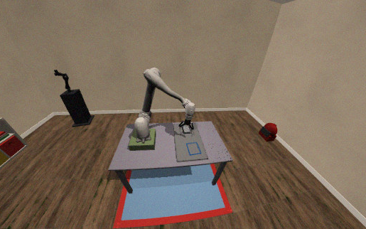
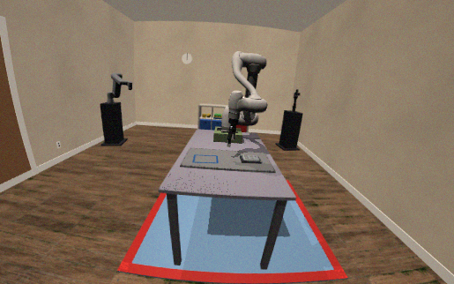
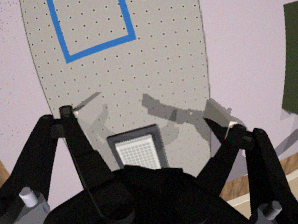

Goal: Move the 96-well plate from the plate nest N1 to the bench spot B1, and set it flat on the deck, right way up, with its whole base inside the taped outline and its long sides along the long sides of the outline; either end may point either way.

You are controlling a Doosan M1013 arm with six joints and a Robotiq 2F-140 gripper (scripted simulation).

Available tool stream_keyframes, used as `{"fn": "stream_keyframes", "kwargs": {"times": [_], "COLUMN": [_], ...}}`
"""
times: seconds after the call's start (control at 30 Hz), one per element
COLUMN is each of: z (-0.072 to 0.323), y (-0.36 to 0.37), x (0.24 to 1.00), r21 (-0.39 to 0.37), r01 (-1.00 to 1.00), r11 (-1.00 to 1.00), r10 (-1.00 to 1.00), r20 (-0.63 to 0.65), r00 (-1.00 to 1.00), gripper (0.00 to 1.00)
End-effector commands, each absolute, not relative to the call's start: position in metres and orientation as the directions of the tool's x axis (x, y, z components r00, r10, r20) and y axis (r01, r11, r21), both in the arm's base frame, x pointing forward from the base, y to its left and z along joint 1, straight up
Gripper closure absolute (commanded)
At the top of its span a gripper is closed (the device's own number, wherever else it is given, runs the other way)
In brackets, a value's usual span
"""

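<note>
Your gripper (image 3: 148, 119) hangs above the grey deck mat (image 3: 166, 63), fingers spread wide, nothing between them. The 96-well plate (image 3: 139, 151) sits in its dark nest (image 3: 113, 143) directly under the claw, partly hidden by the wrist body. Blue taped outline (image 3: 88, 10) lies farther along the mat, well apart from the plate.
</note>
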State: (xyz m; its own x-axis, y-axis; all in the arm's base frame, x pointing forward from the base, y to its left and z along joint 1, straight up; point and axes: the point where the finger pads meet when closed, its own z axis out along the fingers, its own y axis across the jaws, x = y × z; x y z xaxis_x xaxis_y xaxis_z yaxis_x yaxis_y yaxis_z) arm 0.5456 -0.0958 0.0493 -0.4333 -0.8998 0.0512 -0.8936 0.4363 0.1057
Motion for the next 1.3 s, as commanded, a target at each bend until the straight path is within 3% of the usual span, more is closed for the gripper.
{"fn": "stream_keyframes", "kwargs": {"times": [0.0, 0.8, 0.93, 1.27], "z": [0.047, 0.033, 0.03, 0.024], "y": [-0.084, 0.001, 0.019, 0.059], "x": [0.555, 0.605, 0.613, 0.63], "r21": [0.085, 0.033, -0.005, -0.005], "r01": [-0.921, -0.971, -0.991, -0.991], "r11": [0.38, 0.236, 0.132, 0.132], "r10": [-0.925, -0.972, -0.991, -0.991], "r20": [0.04, 0.015, 0.0, 0.0], "r00": [-0.378, -0.236, -0.132, -0.132], "gripper": [0.0, 0.0, 0.0, 0.0]}}
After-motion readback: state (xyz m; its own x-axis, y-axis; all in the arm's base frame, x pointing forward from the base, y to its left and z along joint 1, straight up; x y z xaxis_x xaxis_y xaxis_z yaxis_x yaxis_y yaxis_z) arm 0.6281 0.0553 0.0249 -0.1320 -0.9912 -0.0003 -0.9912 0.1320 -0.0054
